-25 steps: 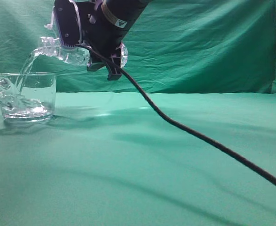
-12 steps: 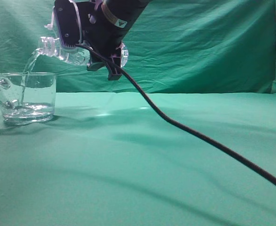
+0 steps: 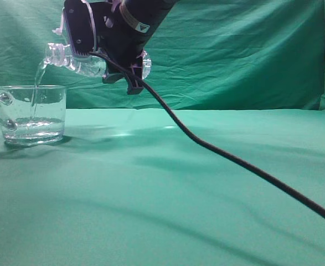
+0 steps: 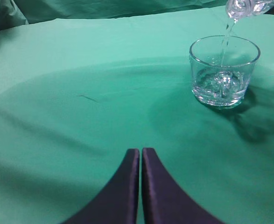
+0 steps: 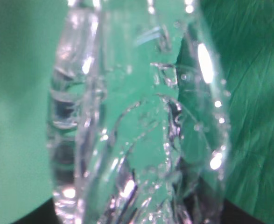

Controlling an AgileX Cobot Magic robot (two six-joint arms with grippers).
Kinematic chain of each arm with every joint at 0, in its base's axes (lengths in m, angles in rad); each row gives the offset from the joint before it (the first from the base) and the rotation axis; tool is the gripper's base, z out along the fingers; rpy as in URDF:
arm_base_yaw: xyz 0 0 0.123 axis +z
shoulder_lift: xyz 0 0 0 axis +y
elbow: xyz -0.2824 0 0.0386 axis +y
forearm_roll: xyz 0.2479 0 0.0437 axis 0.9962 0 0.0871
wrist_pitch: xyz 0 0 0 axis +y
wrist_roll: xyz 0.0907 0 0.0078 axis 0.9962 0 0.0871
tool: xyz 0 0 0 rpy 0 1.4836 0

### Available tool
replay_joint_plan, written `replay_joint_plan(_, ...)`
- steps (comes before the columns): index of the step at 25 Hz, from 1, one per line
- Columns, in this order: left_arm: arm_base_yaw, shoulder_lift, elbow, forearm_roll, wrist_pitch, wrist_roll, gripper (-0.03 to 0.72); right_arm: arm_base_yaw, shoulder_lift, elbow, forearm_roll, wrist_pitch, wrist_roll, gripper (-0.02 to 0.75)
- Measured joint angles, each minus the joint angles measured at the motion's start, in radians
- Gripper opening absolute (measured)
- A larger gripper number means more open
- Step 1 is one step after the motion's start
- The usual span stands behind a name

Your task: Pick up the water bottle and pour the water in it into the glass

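My right gripper (image 3: 87, 41) is shut on the clear water bottle (image 3: 76, 60) and holds it tipped on its side at the upper left, neck to the left above the glass (image 3: 32, 113). A thin stream of water (image 3: 37, 83) runs from the neck into the glass, which stands on the green cloth with water in its bottom. The bottle fills the right wrist view (image 5: 137, 121). In the left wrist view the glass (image 4: 224, 70) is at the upper right with the stream (image 4: 226, 39) falling in. My left gripper (image 4: 140, 156) is shut and empty, well short of the glass.
A black cable (image 3: 234, 160) hangs from the right arm and runs down across the cloth to the right edge. A green cloth (image 3: 168, 194) covers the table, and a green backdrop (image 3: 234, 55) hangs behind it.
The stream has thinned from a wide splashing flow to a narrow trickle. The churning water in the glass has settled. The bottle and right arm have stayed in place.
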Motion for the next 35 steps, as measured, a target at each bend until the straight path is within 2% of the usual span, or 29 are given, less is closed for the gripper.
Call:
replay_joint_plan(12, 0.000, 0.000, 0.000, 0.000, 0.000, 0.000, 0.000, 0.000, 0.000, 0.000, 0.004, 0.002, 0.073, 0.316)
replay_joint_plan(15, 0.000, 0.000, 0.000, 0.000, 0.000, 0.000, 0.000, 0.000, 0.000, 0.000, 0.010, -0.012, 0.260, 0.316)
replay_joint_plan(20, 0.000, 0.000, 0.000, 0.000, 0.000, 0.000, 0.000, 0.000, -0.002, 0.000, 0.010, -0.083, 0.808, 0.316)
replay_joint_plan(24, 0.000, 0.000, 0.000, 0.000, 0.000, 0.000, 0.000, 0.000, -0.055, 0.000, 0.010, -0.106, 1.089, 0.316)
replay_joint_plan(30, 0.000, 0.000, 0.000, 0.000, 0.000, 0.000, 0.000, 0.000, -0.282, 0.058, 0.010, -0.107, 1.255, 0.316)
replay_joint_plan(35, 0.000, 0.000, 0.000, 0.000, 0.000, 0.000, 0.000, -0.035, -0.486, 0.274, 0.010, -0.167, 1.384, 0.316)
